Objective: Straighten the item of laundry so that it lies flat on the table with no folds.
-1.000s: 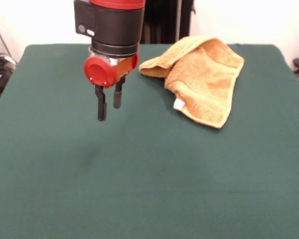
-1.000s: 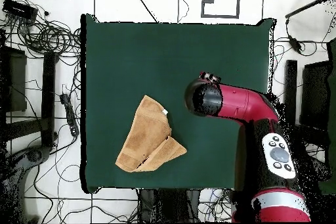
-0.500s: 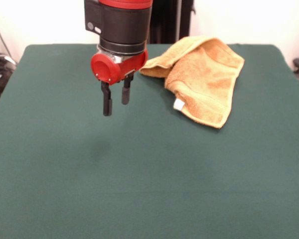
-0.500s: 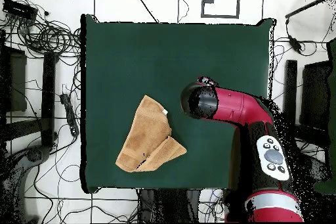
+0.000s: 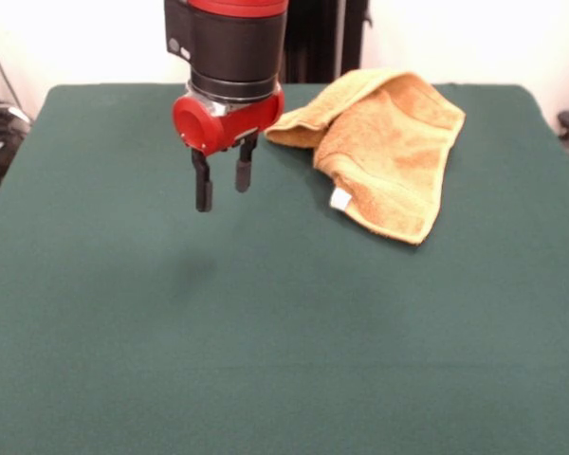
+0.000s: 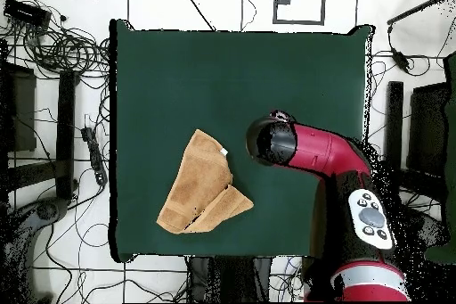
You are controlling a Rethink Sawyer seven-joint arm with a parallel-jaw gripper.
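While my claw point(image 5: 222, 186) hangs above the bare table point(image 5: 266, 332), its two fingers stand apart with nothing between them. Off to one side the towel point(image 5: 384, 147) lies folded over itself near the table's edge, white tag point(image 5: 340, 198) showing, untouched.

Empty, parted end effector point(image 5: 221, 184) hangs above the table point(image 5: 266, 332) beside folded towel point(image 5: 389, 152).

Bare table point(image 5: 284, 360) all around the raised pincer point(image 5: 220, 186); only obstacle the folded towel point(image 5: 389, 152) beside it.
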